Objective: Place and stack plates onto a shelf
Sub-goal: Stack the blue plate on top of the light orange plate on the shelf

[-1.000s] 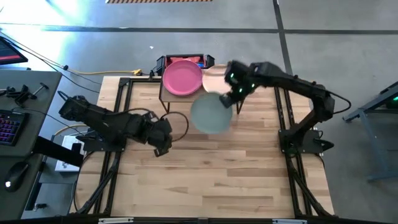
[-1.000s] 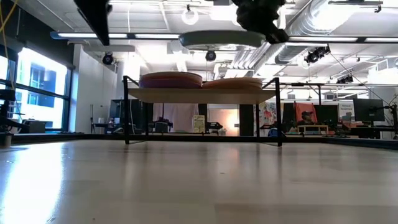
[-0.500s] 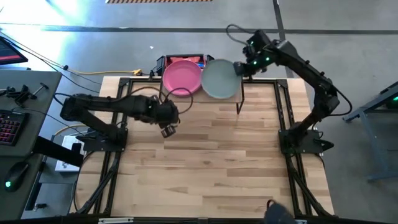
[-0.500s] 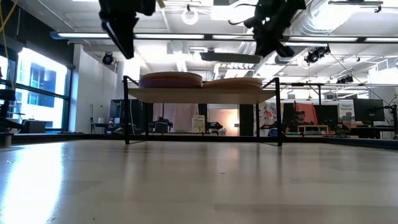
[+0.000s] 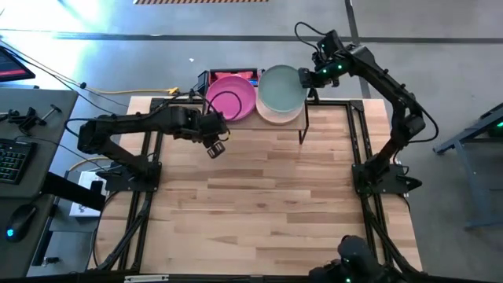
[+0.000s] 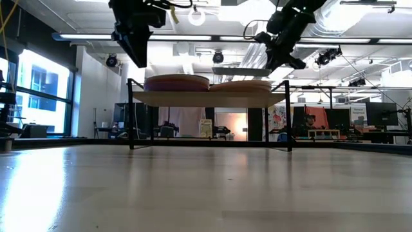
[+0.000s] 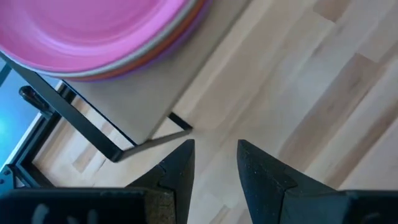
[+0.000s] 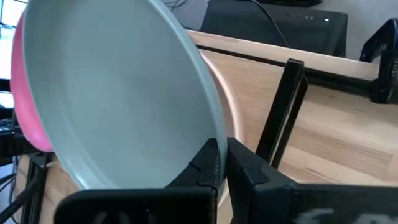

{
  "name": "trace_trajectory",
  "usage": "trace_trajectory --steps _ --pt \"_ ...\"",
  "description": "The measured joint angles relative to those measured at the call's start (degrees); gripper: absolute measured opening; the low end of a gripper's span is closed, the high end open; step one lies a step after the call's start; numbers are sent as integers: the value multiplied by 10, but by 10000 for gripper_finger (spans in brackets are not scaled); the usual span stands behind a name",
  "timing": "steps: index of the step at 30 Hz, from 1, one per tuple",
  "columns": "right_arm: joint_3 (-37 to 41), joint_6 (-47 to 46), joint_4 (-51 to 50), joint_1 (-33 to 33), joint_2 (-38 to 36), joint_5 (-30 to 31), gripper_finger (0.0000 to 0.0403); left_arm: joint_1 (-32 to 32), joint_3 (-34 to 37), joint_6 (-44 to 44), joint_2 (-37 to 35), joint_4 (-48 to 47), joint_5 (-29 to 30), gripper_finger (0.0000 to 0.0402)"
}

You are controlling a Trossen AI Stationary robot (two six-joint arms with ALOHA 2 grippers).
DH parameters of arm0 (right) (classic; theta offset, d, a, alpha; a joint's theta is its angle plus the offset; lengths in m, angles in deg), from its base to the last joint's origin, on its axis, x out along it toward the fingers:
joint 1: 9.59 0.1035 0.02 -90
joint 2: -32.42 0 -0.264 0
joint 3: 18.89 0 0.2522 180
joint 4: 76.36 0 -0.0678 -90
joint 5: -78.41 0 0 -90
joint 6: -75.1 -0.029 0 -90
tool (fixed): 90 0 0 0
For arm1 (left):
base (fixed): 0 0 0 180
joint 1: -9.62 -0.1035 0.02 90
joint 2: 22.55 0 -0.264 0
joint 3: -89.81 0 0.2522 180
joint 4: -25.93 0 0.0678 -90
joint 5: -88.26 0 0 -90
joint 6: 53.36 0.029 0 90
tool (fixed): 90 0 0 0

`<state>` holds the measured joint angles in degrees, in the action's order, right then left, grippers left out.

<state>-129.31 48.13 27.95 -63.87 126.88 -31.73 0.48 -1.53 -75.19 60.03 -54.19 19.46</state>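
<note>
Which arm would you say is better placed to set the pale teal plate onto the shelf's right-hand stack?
The right: the right gripper already grips the teal plate just above that stack. The left gripper hangs empty near the pink plate.

One camera looks straight down on the tabletop point(image 5: 275, 196); another looks level across it. Both wrist cameras sit close, sharing the shelf point(image 6: 206, 98).
</note>
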Motion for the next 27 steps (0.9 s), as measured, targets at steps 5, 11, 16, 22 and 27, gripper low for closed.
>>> trace_trajectory --steps 5,11,16,22,27 --pt "0 -3 -8 7 11 0 0 -15 0 0 0 2 -4 110" --pt "0 -13 -25 11 19 0 0 -19 0 1 0 2 -16 110" --pt "0 -15 -34 23 35 0 0 -19 0 15 0 2 -16 110" --pt "0 -13 -35 33 43 2 0 -19 0 15 0 2 -18 110" --pt "0 -17 -41 33 43 22 0 -19 0 25 0 2 -26 110"
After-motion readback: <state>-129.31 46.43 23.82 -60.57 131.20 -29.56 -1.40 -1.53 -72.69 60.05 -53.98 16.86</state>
